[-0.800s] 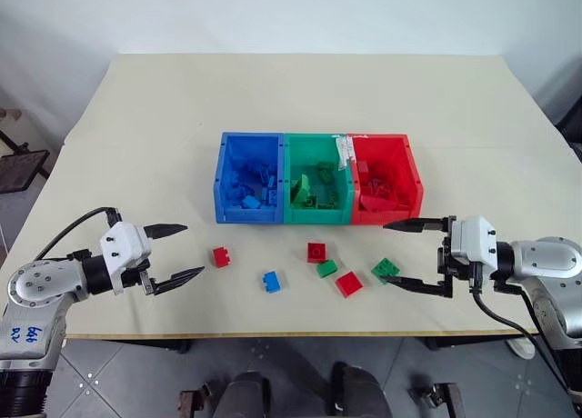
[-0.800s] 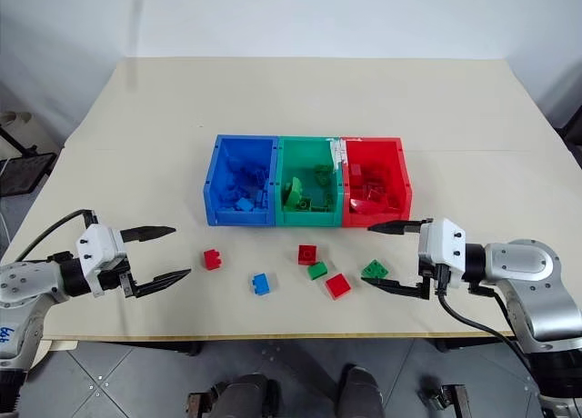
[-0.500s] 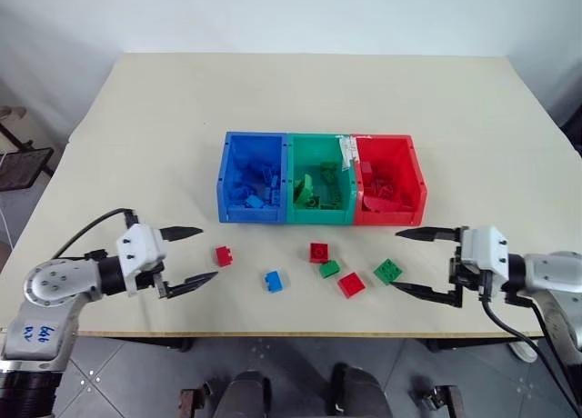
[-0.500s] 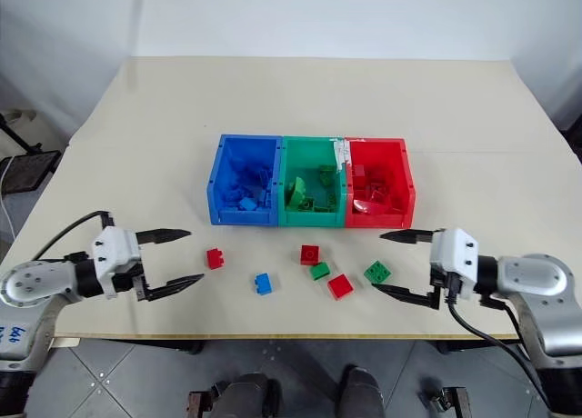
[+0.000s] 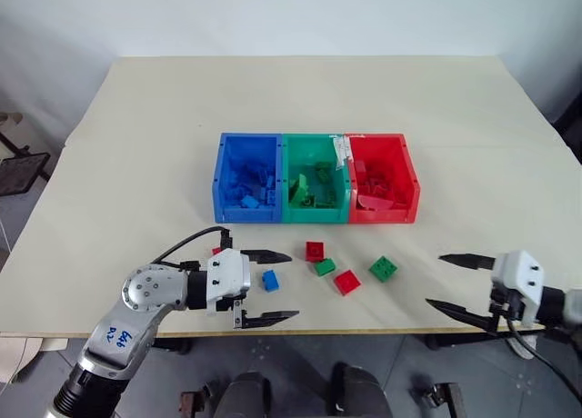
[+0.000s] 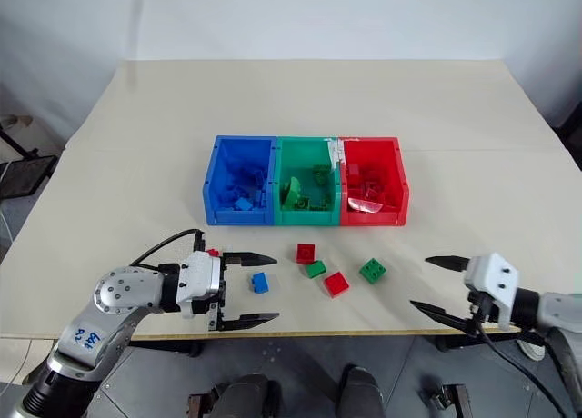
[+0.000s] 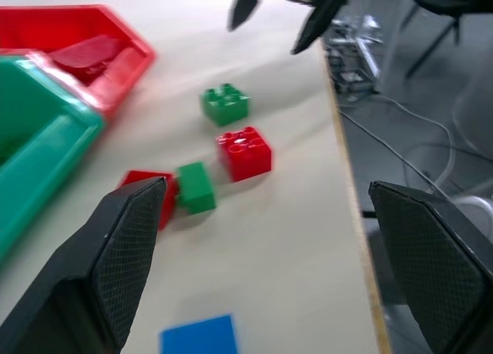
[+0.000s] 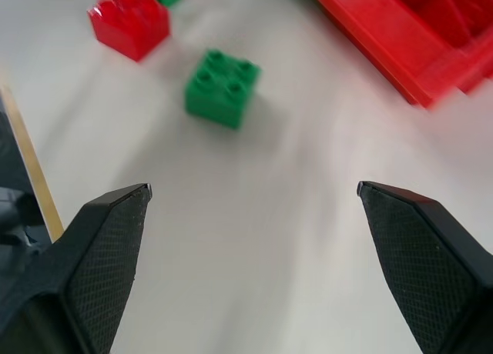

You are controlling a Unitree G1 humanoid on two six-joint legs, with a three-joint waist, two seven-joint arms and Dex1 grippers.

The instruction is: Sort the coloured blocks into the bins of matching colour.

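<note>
The left gripper [image 5: 270, 286] stood wide, blue block [image 5: 270, 280] between its fingers; the right gripper [image 5: 452, 282] stood wide, empty.

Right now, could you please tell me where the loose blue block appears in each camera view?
Left eye view: blue block between the left gripper's open fingers.
Right eye view: likewise, left of the red block.
Left wrist view: bottom edge.
Right wrist view: not in it.
Shared landmark: red bin.

Silver arms, white wrists, black cables, black-fingered left hand [image 5: 267, 286].
</note>
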